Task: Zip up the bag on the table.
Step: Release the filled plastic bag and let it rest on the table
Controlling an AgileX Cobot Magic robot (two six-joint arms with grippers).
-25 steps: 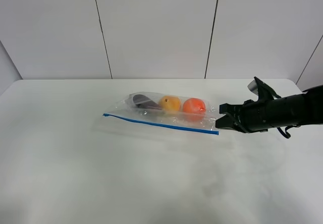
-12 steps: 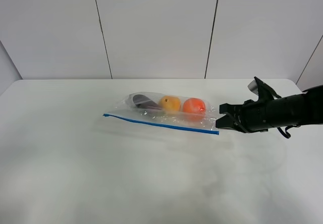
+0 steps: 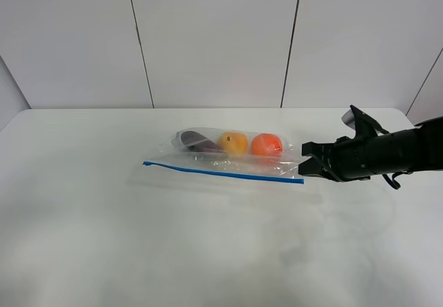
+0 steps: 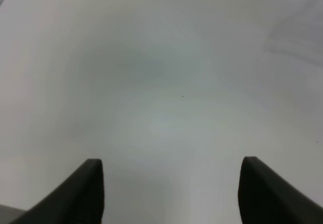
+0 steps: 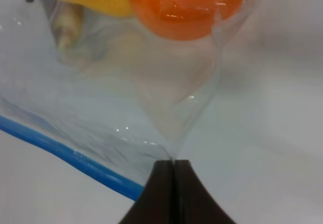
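The clear bag (image 3: 228, 156) lies on the white table (image 3: 138, 238), with a blue zipper strip (image 3: 221, 171) along its near edge. A dark eggplant (image 3: 197, 140), a yellow pear (image 3: 233, 142) and an orange (image 3: 266, 144) show through it. My right gripper (image 3: 304, 168) is shut on the bag's right end corner, close to the zipper's end. In the right wrist view the fingers (image 5: 172, 186) pinch the plastic next to the blue strip (image 5: 75, 158), with the orange (image 5: 186, 4) beyond. My left gripper (image 4: 171, 188) is open over bare table and is out of the exterior view.
A white panelled wall (image 3: 221, 37) stands behind the table. The right arm (image 3: 387, 153) stretches in from the right edge, low over the table.
The bag has shifted slightly to the right with my right gripper, and its zipper strip lies a little straighter.
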